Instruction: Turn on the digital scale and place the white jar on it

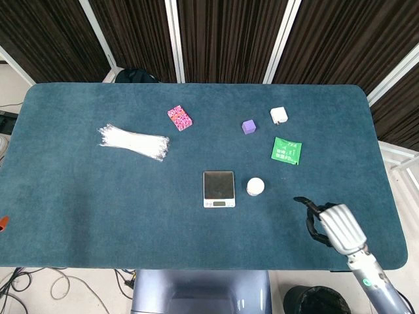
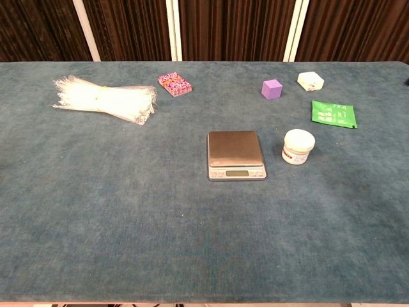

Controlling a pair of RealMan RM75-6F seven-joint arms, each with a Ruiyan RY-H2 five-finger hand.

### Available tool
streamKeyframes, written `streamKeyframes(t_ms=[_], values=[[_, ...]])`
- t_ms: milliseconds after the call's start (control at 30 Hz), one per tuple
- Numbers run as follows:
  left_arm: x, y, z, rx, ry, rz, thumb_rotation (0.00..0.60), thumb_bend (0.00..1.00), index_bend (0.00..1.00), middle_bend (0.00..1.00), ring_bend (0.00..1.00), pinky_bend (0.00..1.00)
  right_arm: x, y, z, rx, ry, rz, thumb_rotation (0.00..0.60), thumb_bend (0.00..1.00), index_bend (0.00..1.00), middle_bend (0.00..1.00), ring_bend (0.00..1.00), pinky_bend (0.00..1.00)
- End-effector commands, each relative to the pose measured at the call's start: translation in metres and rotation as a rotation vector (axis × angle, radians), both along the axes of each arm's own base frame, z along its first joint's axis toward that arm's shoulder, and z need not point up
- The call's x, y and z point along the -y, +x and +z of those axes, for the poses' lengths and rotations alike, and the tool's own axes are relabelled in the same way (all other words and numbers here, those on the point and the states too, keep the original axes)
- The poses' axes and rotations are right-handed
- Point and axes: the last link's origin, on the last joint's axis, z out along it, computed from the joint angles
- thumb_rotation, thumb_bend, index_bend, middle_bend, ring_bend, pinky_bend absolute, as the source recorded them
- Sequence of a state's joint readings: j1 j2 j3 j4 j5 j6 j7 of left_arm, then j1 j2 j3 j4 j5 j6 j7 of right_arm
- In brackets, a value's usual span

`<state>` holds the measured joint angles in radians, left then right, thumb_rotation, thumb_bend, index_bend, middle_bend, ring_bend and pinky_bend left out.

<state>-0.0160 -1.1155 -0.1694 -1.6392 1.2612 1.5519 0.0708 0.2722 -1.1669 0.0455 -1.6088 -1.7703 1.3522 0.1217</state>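
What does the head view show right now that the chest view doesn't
Only the head view shows the right hand, hovering over the table's near right corner and holding nothing, plus the floor, cables and a dark bin past the table's near edge. Only the chest view shows the side of the white jar with its label and the digital scale display strip up close. Both show the scale with the jar just to its right, the clear plastic bundle, pink card pack, purple cube, white block and green packet. The left hand appears in neither.

Scale display (image 2: 236, 173) too small
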Motion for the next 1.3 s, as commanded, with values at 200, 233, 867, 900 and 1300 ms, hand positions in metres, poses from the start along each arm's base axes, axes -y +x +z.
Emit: streamKeyframes(t_ms=[200,233,867,900,1300], values=[[-0.002,-0.002,0.000,-0.001,0.003,0.008,0.600,0.12,0.00,0.00,0.00,0.00,0.033,0.050,-0.048,-0.131,0.129,0.116,0.600,0.86,0.24,0.79,0.83,0.78],[-0.002,-0.002,0.001,0.000,0.004,0.009,0.600,0.12,0.00,0.00,0.00,0.00,0.035,0.054,-0.052,-0.143,0.139,0.125,0.600,0.87,0.24,0.79,0.83,0.79],[-0.003,-0.004,0.001,-0.001,0.002,0.016,0.600,0.12,0.00,0.00,0.00,0.00,0.057,0.098,-0.123,-0.279,0.234,0.151,0.600,0.87,0.07,0.80,0.83,0.88],[-0.003,-0.004,0.001,-0.001,0.003,0.017,0.600,0.12,0.00,0.00,0.00,0.00,0.058,0.100,-0.125,-0.283,0.233,0.149,0.600,0.87,0.07,0.80,0.83,0.88],[-0.004,-0.006,0.001,-0.003,0.000,0.024,0.600,0.12,0.00,0.00,0.00,0.00,0.060,0.115,-0.150,-0.325,0.281,0.157,0.600,0.87,0.07,0.80,0.83,0.92]])
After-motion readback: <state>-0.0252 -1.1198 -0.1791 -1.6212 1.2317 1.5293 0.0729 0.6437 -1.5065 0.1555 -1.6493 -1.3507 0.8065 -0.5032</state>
